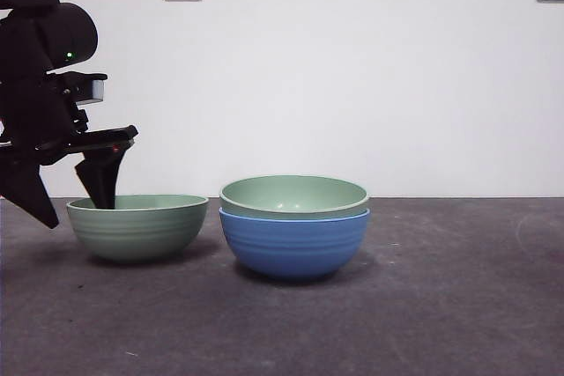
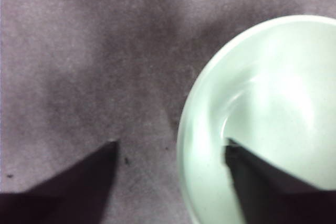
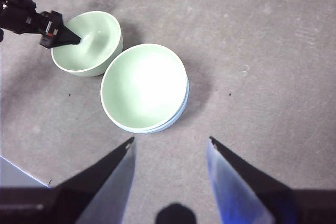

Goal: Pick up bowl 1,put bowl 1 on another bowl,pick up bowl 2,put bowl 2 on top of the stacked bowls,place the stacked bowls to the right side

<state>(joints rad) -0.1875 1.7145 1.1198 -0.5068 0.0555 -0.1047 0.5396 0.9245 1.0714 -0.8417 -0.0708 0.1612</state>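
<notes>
The left end effector (image 1: 104, 184) is spread wide and straddles the rim of the loose pale green ribbed bowl (image 1: 138, 225), one jaw dipped inside and the other outside over the dark grey counter (image 1: 441, 305); it has not closed on anything. This bowl sits on the counter just beside the blue ribbed bowl with a thin pale rim (image 1: 294, 244), which already carries the other pale green bowl (image 1: 293, 195) nested in it. The wrist view shows the rim (image 2: 184, 129) running between the jaws, nearer the inner one, so an uneven close could push the bowl sideways before the grip settles, perhaps nudging it into the neighbouring stack. A pinch on a single thin wall is also likely to let the bowl tip or swing once lifted, and a smooth curved surface may slip out of the jaws. If it hangs tilted, it could catch the rim of the nested green bowl and land crooked instead of seating, or shift the stack. The right end effector (image 3: 170, 153) waits high above with its jaws apart, holding nothing, well clear of the bowls.
</notes>
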